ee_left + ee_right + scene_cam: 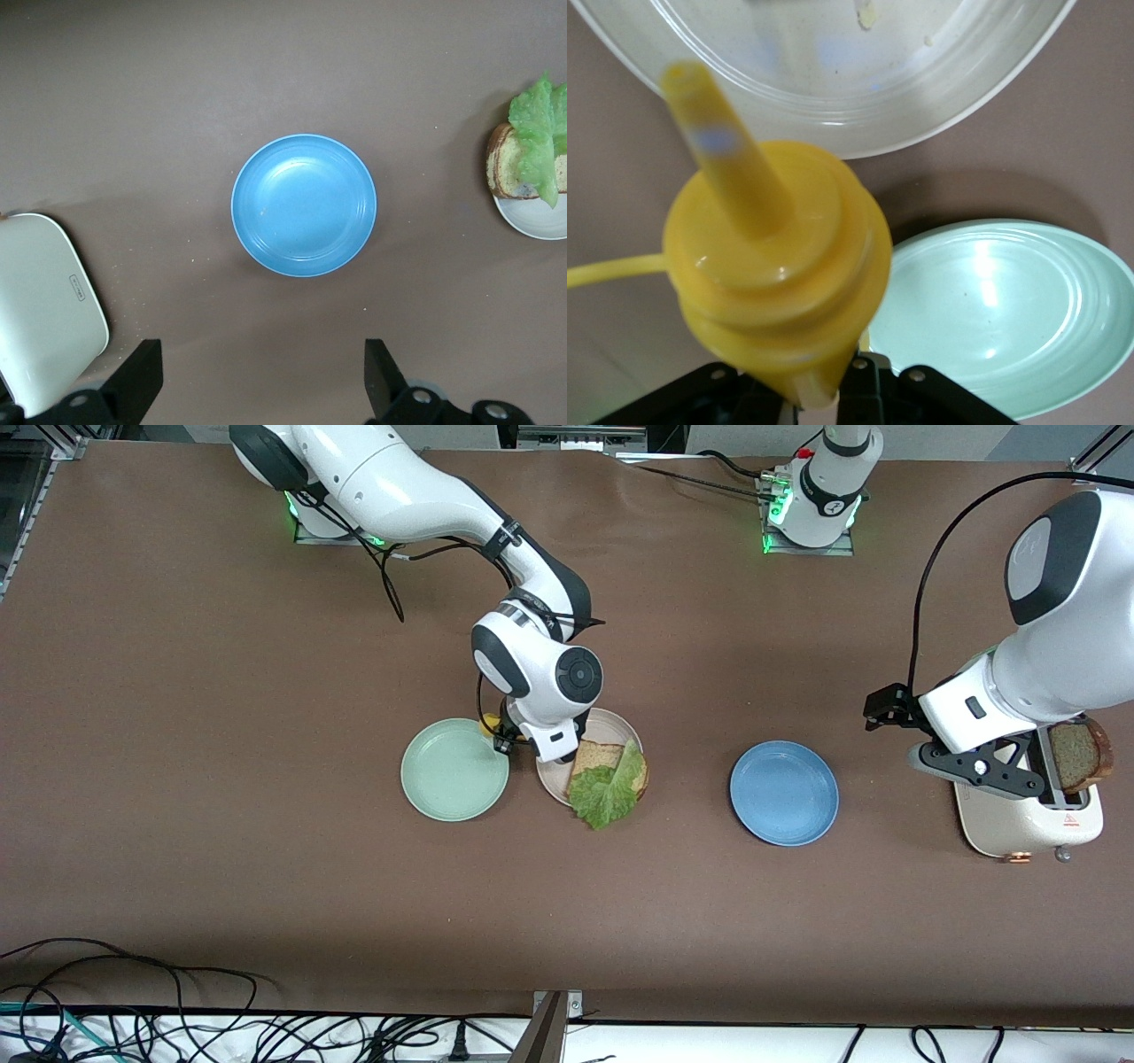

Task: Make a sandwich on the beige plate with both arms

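Observation:
The beige plate (pixel 611 722) holds one brown bread slice (pixel 595 758) with a ruffled green lettuce leaf (pixel 609 790) lying over it and past the rim. My right gripper (pixel 516 737) is shut on a yellow squeeze bottle (pixel 780 266), and its nozzle points over the beige plate (pixel 921 80). My left gripper (pixel 261 347) hangs open and empty by the toaster (pixel 1028 824), over bare table. A second bread slice (pixel 1076 755) stands in the toaster's slot. The left wrist view also shows the beige plate (pixel 540 221), the bread (pixel 505 164) and the lettuce (pixel 542 124).
A mint green plate (pixel 454 769) lies beside the beige plate toward the right arm's end, also seen under the bottle (pixel 1001 310). A blue plate (pixel 784 792) lies between the beige plate and the toaster (pixel 40 310). Cables run along the table edge nearest the front camera.

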Motion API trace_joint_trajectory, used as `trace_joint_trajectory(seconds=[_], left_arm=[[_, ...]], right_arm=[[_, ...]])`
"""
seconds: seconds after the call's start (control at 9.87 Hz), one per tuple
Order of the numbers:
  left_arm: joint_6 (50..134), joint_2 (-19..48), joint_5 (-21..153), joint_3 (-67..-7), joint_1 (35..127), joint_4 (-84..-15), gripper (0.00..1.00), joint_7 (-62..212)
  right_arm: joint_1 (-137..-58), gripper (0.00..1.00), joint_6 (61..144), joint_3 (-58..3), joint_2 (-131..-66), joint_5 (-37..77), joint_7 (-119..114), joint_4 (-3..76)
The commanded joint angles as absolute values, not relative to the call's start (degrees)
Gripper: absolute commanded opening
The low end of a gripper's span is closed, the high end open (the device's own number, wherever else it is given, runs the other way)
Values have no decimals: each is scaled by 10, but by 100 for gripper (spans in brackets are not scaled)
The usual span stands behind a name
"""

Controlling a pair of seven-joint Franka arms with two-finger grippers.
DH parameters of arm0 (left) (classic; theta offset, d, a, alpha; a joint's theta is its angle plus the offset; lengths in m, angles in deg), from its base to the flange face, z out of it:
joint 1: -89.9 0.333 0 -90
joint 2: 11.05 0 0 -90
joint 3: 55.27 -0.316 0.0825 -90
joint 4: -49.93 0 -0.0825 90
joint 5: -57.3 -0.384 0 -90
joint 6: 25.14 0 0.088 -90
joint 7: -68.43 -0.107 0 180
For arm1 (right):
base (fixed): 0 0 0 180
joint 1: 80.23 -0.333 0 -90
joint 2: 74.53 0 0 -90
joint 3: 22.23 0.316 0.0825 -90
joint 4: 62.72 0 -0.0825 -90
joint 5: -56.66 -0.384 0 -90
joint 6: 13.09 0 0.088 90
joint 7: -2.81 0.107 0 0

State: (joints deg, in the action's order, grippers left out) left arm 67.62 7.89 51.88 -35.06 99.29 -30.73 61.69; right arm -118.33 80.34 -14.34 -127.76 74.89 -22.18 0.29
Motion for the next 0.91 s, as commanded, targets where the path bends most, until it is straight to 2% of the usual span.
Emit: trace_joint_trajectory(seconds=[0.0,0.3,0.81], left_arm=[[667,68,509,-350,990,-310,100,624],[667,68,508,-351,990,-310,100,624],[667,68,508,-351,991,-310,100,624]], right_arm=[[-1192,0,773,-154,-1292,755,-250,-34],[-1191,0,716,-154,-1291,755,-290,-52],[-1173,0,705,-150,-1285,751,-316,-55]])
